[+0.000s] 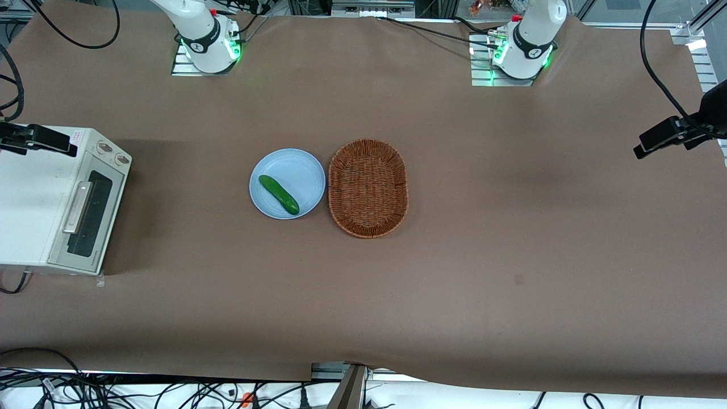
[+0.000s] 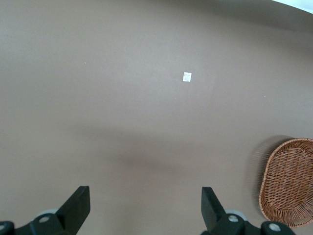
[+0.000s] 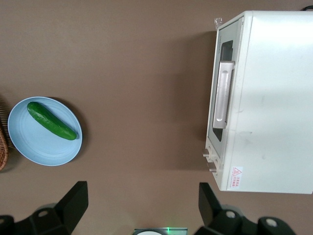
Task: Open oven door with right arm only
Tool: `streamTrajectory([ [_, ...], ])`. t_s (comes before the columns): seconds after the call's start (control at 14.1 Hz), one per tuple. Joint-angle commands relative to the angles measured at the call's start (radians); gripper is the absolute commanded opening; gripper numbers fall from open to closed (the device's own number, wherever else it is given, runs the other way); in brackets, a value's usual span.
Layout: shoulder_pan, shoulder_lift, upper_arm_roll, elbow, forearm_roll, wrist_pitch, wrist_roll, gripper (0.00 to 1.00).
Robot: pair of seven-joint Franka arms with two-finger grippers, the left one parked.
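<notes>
From the front, the white boxy toaster oven [image 1: 45, 199] sits at the working arm's end of the brown paper-covered table [image 1: 511, 227]. Its flat silver-grey oven door [image 1: 91, 218] with dark glass window is shut flush against the body, the silver bar handle [image 1: 78, 207] running along it, two round knobs [image 1: 112, 153] beside it. The large white right arm [image 1: 199, 28] shows its base and lower link at the table's edge farthest from the camera, and its black gripper at the picture's left edge. Near the table's middle a pale blue round plate [image 1: 272, 170] carries a green cucumber [image 1: 279, 194], lying slantwise. An oval brown wicker basket [image 1: 368, 187] stands just beside the plate, toward the parked arm's end.

From the parked arm's wrist, only bare brown table and part of the wicker basket show.

From the working wrist, the small black gripper [image 3: 142, 205] hangs high above the table with its two fingers [image 3: 73, 200] spread wide, holding nothing. It is well apart from the oven, over the bare stretch between oven and plate. The door is closed here too, handle untouched, and the cucumber rests on the blue plate.
</notes>
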Motion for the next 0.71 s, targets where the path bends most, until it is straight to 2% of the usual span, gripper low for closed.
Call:
streamTrajectory([
  [0.0, 0.0, -0.01, 0.007, -0.007, -0.014, -0.025, -0.011, 1.0],
  [0.5, 0.003, -0.005, 0.007, -0.01, -0.014, -0.031, -0.014, 1.0],
  [0.64, 0.004, 0.015, 0.007, -0.012, -0.014, -0.091, -0.013, 1.0],
])
